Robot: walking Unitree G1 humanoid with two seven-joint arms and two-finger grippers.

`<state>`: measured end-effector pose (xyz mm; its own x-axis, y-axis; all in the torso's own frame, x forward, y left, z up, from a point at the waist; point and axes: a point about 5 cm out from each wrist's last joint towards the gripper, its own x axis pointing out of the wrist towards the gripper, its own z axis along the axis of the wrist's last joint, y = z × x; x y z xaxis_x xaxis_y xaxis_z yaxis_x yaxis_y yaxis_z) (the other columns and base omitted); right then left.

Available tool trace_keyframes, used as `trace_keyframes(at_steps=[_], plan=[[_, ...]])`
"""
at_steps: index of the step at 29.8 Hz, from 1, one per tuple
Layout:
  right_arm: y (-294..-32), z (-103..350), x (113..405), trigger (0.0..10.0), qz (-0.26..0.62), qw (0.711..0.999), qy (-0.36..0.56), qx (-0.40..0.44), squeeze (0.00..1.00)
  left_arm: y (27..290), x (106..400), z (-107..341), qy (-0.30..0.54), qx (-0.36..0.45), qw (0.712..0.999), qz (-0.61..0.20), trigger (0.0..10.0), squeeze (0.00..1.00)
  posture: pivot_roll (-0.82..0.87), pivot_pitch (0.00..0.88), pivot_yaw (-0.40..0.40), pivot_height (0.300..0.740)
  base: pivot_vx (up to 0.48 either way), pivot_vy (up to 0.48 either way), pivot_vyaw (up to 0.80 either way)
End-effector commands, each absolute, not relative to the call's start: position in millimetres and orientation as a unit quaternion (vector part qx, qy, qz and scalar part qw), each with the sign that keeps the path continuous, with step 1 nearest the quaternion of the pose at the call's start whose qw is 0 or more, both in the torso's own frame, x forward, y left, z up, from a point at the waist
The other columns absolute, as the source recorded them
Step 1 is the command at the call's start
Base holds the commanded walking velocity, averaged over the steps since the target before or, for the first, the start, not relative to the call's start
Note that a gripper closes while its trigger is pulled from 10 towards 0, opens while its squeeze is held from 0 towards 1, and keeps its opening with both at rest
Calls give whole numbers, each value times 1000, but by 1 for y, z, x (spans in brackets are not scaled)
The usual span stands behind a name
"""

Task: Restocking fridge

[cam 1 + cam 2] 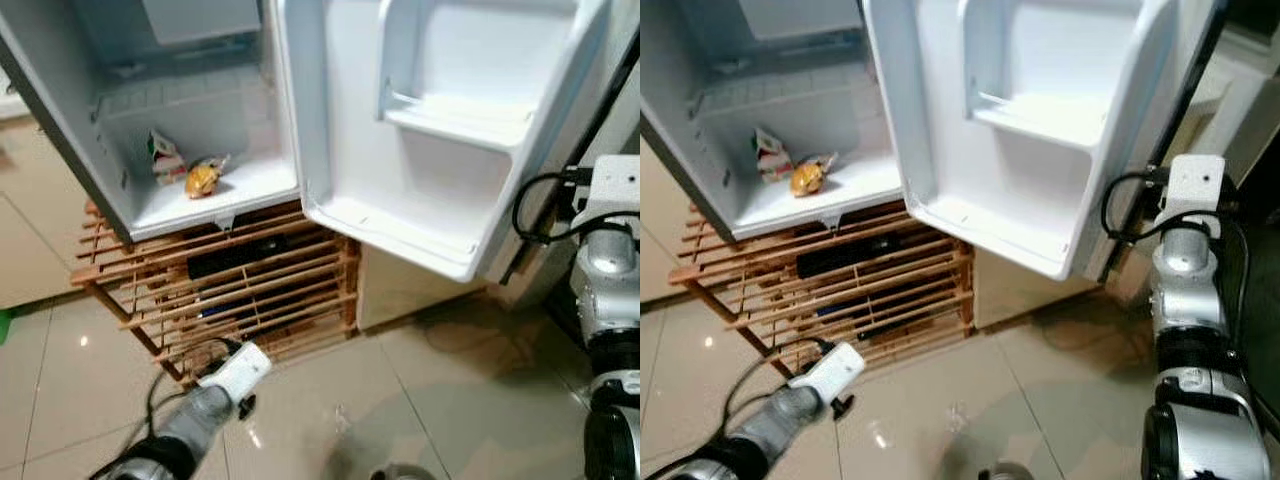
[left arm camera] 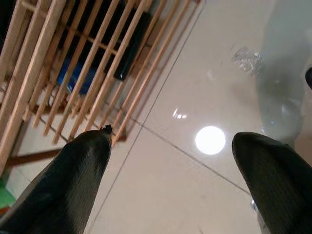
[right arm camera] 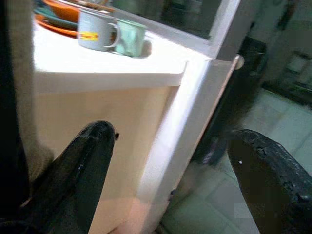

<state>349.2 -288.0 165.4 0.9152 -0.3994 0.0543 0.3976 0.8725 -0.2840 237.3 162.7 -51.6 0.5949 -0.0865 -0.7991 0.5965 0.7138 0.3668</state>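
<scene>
A small fridge [image 1: 200, 60] stands open on a slatted wooden rack [image 1: 250, 290], its white door [image 1: 440, 130] swung wide to the robot's right with bare door shelves. On the floor of the fridge, near its front edge, lies a yellowish wrapped food item [image 1: 203, 180], and just beside it toward the back leans a small carton [image 1: 163, 155]. Below the fridge, dark objects show behind the slats of the rack. The left gripper [image 2: 170, 170] hangs low in front of the rack over the glossy tiled floor [image 1: 450, 400], its two black fingers [image 2: 63, 180] spread apart with nothing between them. The right gripper [image 3: 170, 165] sits to the right of the fridge door, fingers also spread wide and holding nothing, facing a white counter [image 3: 97, 58] that carries two mugs [image 3: 109, 34] and orange dishes [image 3: 58, 14].
</scene>
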Motion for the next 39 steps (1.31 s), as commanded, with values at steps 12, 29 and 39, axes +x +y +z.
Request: trace_keyframes(at_steps=[12,29,39], plan=[[-155,201,328,10000,255,966,-46,21,0,164,199,-78,497,325,762,-260,10000,0,-136,0,47,740,0,0,0],[-150,196,307,10000,327,941,0,89,0,178,219,-66,479,291,793,-239,10000,0,-120,0,49,740,0,0,0],[-172,143,327,10000,60,998,34,-11,0,161,268,-34,375,318,849,-194,10000,0,-105,0,47,740,0,0,0]])
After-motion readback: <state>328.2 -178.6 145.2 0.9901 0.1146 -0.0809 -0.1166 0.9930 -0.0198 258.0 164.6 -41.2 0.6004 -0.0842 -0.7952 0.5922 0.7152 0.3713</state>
